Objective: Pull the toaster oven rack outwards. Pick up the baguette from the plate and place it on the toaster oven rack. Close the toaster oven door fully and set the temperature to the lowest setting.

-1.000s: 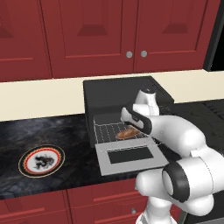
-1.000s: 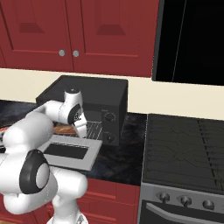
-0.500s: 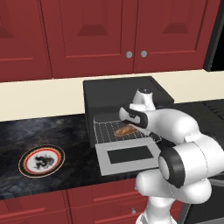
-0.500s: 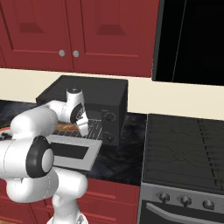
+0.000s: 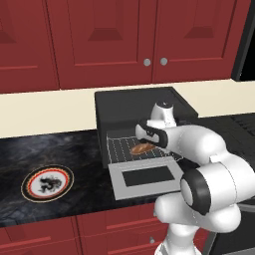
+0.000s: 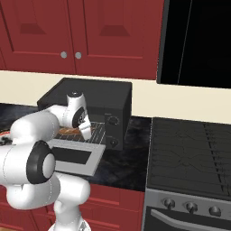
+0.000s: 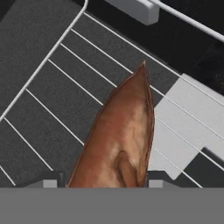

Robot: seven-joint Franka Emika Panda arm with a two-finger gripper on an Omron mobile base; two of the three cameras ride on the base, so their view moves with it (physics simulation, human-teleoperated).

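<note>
The black toaster oven [image 5: 139,102] [image 6: 103,97] stands on the counter with its grey door [image 5: 147,177] [image 6: 72,155] folded down flat. The silver wire rack [image 5: 124,149] [image 7: 52,113] is pulled out over the door. The brown baguette [image 5: 142,148] [image 6: 67,131] [image 7: 122,135] rests on the rack wires. My gripper [image 5: 146,143] [image 6: 85,131] [image 7: 104,181] points down at it, shut on the baguette, one fingertip on each side of its thick end. The round plate [image 5: 47,182] with the red-orange rim lies bare at the left of the counter.
Two dark knobs [image 6: 113,121] sit on the oven's right control panel. A black stovetop [image 6: 189,153] lies to the right of the oven. Red cabinets [image 5: 124,35] hang above the beige wall strip. My own elbow [image 5: 204,189] bulks in front of the door.
The baguette is still on the rack with the gripper around it. My elbow has risen slightly in front of the open door.
</note>
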